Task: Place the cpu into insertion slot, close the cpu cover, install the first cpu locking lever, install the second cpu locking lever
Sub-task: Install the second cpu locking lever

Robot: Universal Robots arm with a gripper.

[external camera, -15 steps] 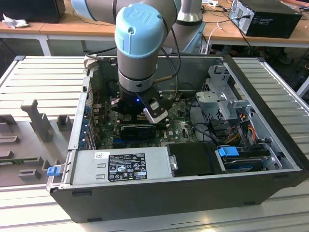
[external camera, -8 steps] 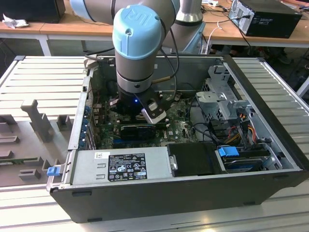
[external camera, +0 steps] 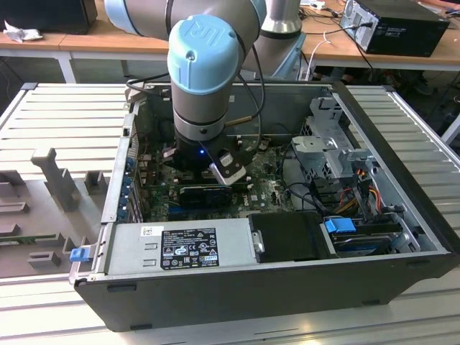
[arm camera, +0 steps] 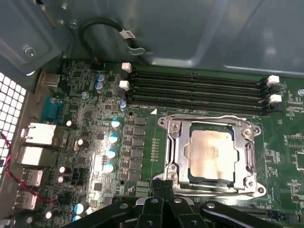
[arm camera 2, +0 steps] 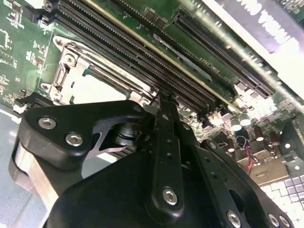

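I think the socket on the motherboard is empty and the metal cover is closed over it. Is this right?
Not quite. The insertion slot is not empty: the cpu lies in it, its pale face showing through the closed cpu cover in the first wrist view.

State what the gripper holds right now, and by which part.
Nothing. The gripper is shut with nothing between its fingertips, near the cpu cover, which lies closed over the cpu.

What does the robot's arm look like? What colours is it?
The arm is a fat silvery-grey tube with round, light blue caps on its joints. Thin black cables run down beside it. At the end sits the gripper: black fingers built from flat, rounded links, joined with shiny silver screws. A tiny blue light glows near the wrist.
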